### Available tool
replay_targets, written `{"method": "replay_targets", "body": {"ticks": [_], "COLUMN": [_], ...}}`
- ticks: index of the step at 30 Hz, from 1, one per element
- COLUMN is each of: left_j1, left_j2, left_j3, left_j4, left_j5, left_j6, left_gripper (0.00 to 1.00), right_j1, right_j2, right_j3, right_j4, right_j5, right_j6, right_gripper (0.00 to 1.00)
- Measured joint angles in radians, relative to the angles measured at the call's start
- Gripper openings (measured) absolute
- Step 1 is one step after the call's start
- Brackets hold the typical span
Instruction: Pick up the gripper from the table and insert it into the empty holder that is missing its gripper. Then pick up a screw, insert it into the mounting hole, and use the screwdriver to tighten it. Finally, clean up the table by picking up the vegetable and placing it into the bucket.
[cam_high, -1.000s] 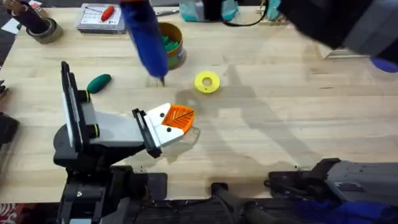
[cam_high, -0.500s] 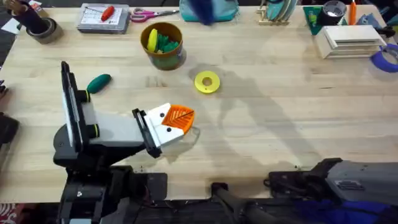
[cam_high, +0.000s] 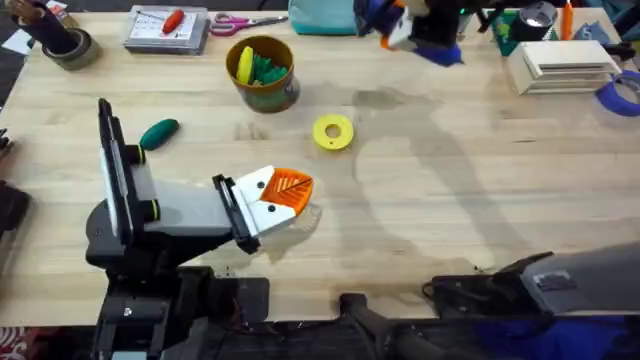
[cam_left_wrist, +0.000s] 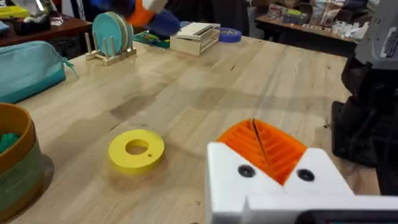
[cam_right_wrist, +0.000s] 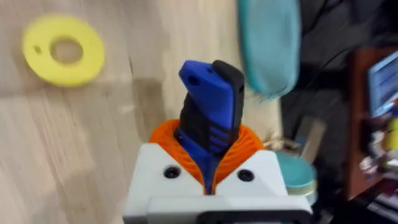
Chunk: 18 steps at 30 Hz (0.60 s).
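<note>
My right gripper (cam_high: 405, 25) hovers blurred over the table's far edge and is shut on the blue screwdriver (cam_right_wrist: 208, 102), which stands between its orange pads (cam_right_wrist: 249, 146). My left gripper (cam_high: 288, 190) rests low over the table (cam_high: 450, 200) near the front, with its orange tips pressed together and nothing between them. The dark green vegetable (cam_high: 160, 132) lies on the left, behind the left arm. Further back stands the olive-yellow bucket (cam_high: 262, 72) with yellow and green items inside. The once loose gripper is in its holder on the left arm, with the screw in place.
A yellow flat ring (cam_high: 333, 132) lies just beyond the left gripper. Along the far edge are a tape roll (cam_high: 65, 45), a parts tray (cam_high: 165, 28), scissors (cam_high: 240, 20), a teal pouch (cam_high: 320, 15), a white box (cam_high: 560, 60) and blue tape (cam_high: 622, 92).
The right arm has carried the blue screwdriver from over the table beside the bucket back and to the right, to the far edge. The left arm has not moved.
</note>
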<state>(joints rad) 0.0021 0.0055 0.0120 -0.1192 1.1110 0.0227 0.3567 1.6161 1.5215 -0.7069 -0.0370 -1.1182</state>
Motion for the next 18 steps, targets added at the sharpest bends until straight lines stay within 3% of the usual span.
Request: {"method": "replay_targets", "body": {"ticks": [7, 18], "left_j1": [0.000, 0.000], "left_j2": [0.000, 0.000], "left_j3": [0.000, 0.000], "left_j4": [0.000, 0.000], "left_j5": [0.000, 0.000], "left_j6": [0.000, 0.000], "left_gripper": [0.004, 0.004], "right_j1": [-0.084, -0.118], "right_j2": [0.167, 0.324], "right_j3": [-0.013, -0.021], "right_j4": [-0.017, -0.021], "right_j5": [0.031, 0.077], "right_j6": [-0.093, -0.229], "right_gripper": [0.026, 0.026]}}
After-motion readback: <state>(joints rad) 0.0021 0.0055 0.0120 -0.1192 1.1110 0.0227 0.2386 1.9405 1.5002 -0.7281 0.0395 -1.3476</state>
